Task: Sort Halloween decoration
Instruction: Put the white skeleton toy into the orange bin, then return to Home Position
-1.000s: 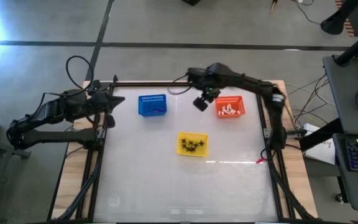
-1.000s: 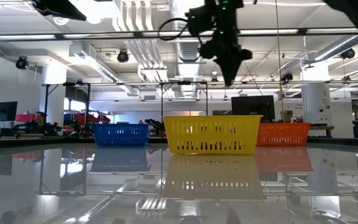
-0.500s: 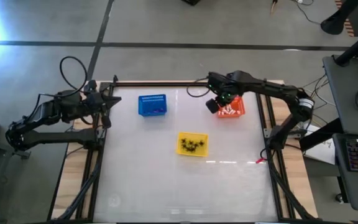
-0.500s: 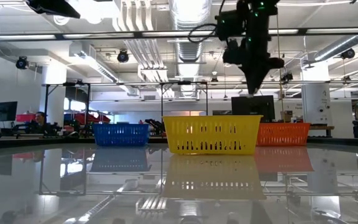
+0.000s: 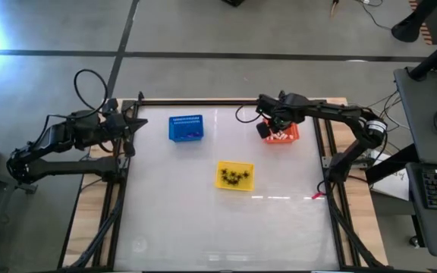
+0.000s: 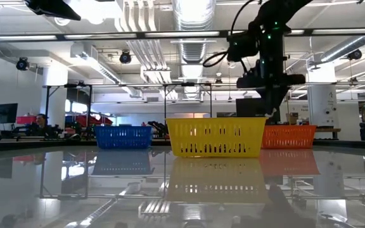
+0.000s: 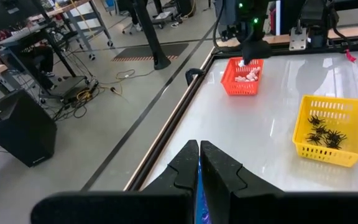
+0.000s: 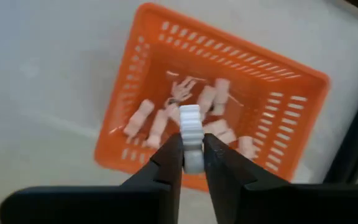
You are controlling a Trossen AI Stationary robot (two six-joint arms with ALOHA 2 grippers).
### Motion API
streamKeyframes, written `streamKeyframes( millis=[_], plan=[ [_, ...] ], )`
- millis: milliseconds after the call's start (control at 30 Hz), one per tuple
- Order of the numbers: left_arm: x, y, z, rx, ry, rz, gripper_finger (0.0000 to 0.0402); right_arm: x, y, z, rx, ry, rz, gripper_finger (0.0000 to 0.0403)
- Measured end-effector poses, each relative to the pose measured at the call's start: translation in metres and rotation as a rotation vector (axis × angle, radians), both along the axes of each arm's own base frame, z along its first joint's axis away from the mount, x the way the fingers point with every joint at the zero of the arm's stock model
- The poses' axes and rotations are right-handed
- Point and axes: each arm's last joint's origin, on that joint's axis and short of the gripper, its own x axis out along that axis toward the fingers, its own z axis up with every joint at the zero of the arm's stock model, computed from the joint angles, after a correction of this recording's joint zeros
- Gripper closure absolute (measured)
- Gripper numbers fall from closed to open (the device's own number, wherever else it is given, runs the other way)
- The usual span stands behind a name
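R gripper [image 8: 192,163] pinching 1 white trinket [image 8: 191,130], poised directly above orange basket [image 8: 286,99], w/ other white pieces below. Trinket's long axis running along fingers. L gripper [image 7: 199,167] shut, parked far off.

Shut left end effector [image 7: 199,163] above table edge [image 7: 166,134]

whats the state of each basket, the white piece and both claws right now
orange basket: upright on the table, holds white pieces
yellow basket: upright, holds black spiders
blue basket: upright, contents cannot be made out
white piece: between the right claw's fingers, above the orange basket
right claw: over the orange basket, fingers on the white piece
left claw: shut, empty, at the table's left edge
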Motion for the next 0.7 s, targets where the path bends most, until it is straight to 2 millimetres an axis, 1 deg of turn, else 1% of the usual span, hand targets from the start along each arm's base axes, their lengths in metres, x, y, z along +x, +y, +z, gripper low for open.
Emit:
streamKeyframes(
  millis=[200, 333, 433, 533, 700],
  plan=[
    [-0.001, 0.0, -0.002, -0.006, 0.025, 0.0, 0.0402, -0.005, -0.009, 0.0, -0.013, 0.004, -0.051, 0.0287],
    [-0.003, -0.001, -0.003, -0.008, 0.036, -0.001, 0.0402, -0.005, -0.008, 0.001, -0.007, 0.0, -0.05, 0.0259],
    [-0.005, -0.001, -0.003, -0.006, 0.024, -0.001, 0.0402, -0.004, -0.005, 0.008, -0.002, -0.041, -0.078, 0.025],
    [-0.011, -0.004, -0.003, -0.017, 0.012, -0.041, 0.0402, -0.004, 0.003, 0.017, -0.016, -0.082, -0.088, 0.0249],
    [-0.02, -0.01, -0.012, -0.084, -0.02, -0.159, 0.0402, -0.009, 0.025, 0.045, -0.073, -0.184, 0.025, 0.0258]
  ],
)
